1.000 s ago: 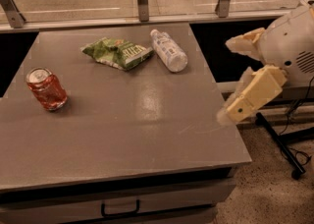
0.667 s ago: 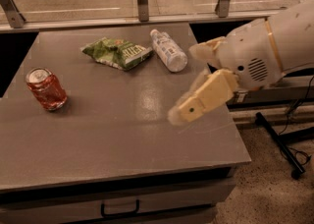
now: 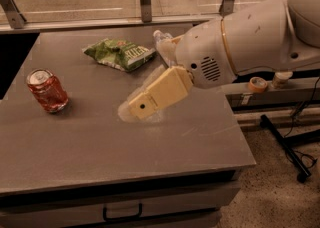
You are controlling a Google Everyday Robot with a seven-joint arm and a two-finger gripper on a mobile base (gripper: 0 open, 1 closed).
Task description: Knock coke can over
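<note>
We see the robot's arm (image 3: pixel 250 37): a glossy white rounded shell flecked with small dark marks, with an oval vent grille and a thin orange ring seam. Its gripper (image 3: pixel 157 94), above the middle of the table (image 3: pixel 100 147), is cream-yellow and blocky, with one dark round hole.

Claw (image 3: pixel 147 79) over table (image 3: pixel 100 142) middle; bottle (image 3: pixel 159 36) mostly hidden behind it and arm (image 3: pixel 250 37); arm cut off at right edge

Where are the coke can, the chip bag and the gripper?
coke can (image 3: pixel 47 92): camera view, red side wall.
chip bag (image 3: pixel 119 53): camera view, green face.
gripper (image 3: pixel 134 112): camera view, its tip, over the table (image 3: pixel 75 147) middle.
</note>
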